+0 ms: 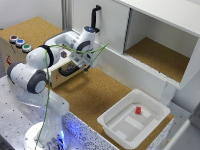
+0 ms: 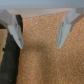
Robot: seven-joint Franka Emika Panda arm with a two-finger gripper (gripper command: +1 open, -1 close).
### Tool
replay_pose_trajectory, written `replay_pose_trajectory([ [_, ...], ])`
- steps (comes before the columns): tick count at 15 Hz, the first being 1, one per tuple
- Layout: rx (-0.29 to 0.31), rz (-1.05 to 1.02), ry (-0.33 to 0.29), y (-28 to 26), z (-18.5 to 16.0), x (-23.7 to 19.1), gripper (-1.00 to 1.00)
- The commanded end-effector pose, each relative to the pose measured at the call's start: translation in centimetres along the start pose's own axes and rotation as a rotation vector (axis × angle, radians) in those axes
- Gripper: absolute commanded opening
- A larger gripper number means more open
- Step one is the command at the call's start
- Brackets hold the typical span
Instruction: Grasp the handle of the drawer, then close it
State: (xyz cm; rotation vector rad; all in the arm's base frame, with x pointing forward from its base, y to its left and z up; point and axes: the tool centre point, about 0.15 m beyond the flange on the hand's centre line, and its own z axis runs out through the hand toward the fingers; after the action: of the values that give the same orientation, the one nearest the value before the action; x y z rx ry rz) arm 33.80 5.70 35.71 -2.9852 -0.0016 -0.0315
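Note:
The drawer (image 1: pixel 59 79) is a light plywood one and stands pulled out from the small wooden box (image 1: pixel 11 52), which carries round coloured buttons (image 1: pixel 20 43). Its short black handle (image 1: pixel 67 71) lies across the front panel. My gripper (image 1: pixel 85 66) hangs just to the exterior view's right of the handle, over the cork, apart from it. In the wrist view the gripper (image 2: pixel 40 45) is open, both fingers (image 2: pixel 17 32) showing with only cork between them. A dark shape (image 2: pixel 9 62) sits outside one finger; I cannot tell whether it is the handle.
A large white cabinet (image 1: pixel 150 30) stands behind, its door open with an upright black handle (image 1: pixel 96 15). A white tub (image 1: pixel 134 121) holding a small red object (image 1: pixel 138 110) sits at the exterior view's lower right. A green cable (image 1: pixel 47 90) hangs along the arm.

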Motion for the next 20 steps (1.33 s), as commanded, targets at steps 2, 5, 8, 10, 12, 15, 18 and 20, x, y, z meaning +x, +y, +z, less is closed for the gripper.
replay_pose_trajectory([
  [2, -0.001, -0.015, -0.010, -1.1, 3.9, 0.9, -1.00],
  [5, 0.018, -0.047, -0.010, -3.7, 4.7, 0.4, -1.00],
  [8, 0.029, -0.095, -0.015, -6.9, 5.2, 0.3, -1.00],
  [10, 0.038, -0.121, -0.017, -8.8, 5.5, 0.2, -1.00],
  [12, 0.047, -0.148, -0.020, -10.8, 5.7, 0.1, -1.00],
  [15, 0.057, -0.178, -0.022, -13.5, 6.2, 0.0, -1.00],
  [18, 0.061, -0.205, -0.018, -16.1, 6.8, 0.1, -1.00],
  [20, 0.062, -0.249, -0.014, -18.4, 7.0, -0.2, -1.00],
])
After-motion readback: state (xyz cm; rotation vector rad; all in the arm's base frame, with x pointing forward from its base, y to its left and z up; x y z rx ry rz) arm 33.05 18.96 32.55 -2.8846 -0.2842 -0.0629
